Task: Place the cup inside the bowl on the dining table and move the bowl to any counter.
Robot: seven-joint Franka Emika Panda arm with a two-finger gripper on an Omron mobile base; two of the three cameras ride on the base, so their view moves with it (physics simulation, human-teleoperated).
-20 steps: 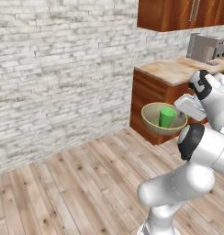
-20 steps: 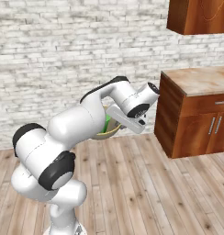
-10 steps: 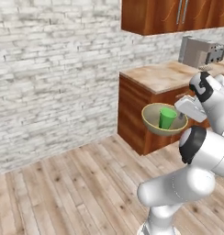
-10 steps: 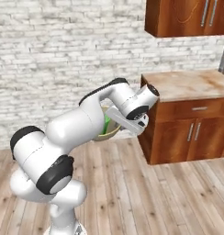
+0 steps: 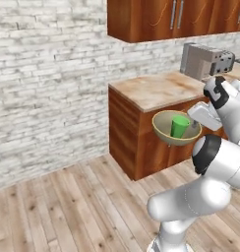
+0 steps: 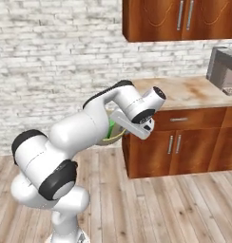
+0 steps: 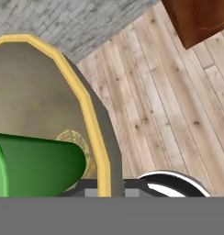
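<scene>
Left base view: bowl [image 5: 174, 128] held in air beside desk [image 5: 161, 89] corner, cup [image 5: 180, 126] upright inside. Risk: bowl clips cabinet edge on approach.

Right base view: bowl mostly hidden behind arm.

Hand view: jaws [image 7: 109, 187] nearly closed, pinching bowl rim. Thin rim grip; risk bowl tips and cup falls to floor [image 7: 178, 105].

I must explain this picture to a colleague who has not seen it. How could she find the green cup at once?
Find the wooden cabinet with the stone counter below the brick wall. In front of it the white robot arm holds a wide olive bowl in the air, above the floor. The cup stands inside that bowl: small, bright green, the only green thing here.
</scene>
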